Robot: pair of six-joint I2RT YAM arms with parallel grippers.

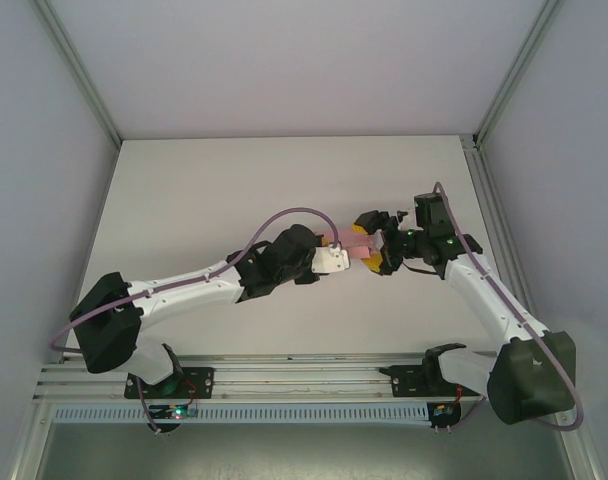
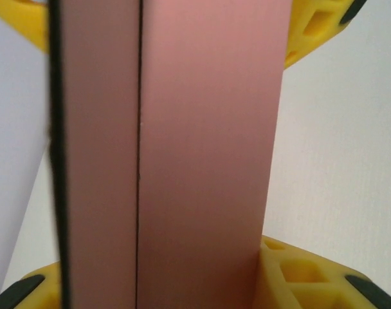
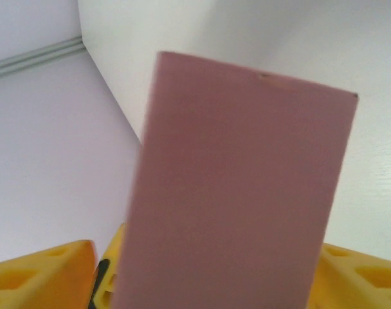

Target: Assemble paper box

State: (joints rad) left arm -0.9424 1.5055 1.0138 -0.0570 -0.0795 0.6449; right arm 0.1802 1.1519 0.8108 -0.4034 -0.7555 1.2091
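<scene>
Judging by the grips, this is a hand-over partway through assembly. The left end effector (image 1: 342,252) is clamped on the paper box (image 2: 208,129), which lies between its fingers over the worktop (image 1: 234,190). The box is a slim pink folded sleeve with a dark lengthwise seam. Just beyond it, the right end effector (image 3: 205,270) stands apart around the far end. It likely needs to regrip next to tuck a flap.

table (image 1: 234,180): white | walls (image 1: 284,60): pale grey | rail (image 1: 304,372): near edge
</scene>
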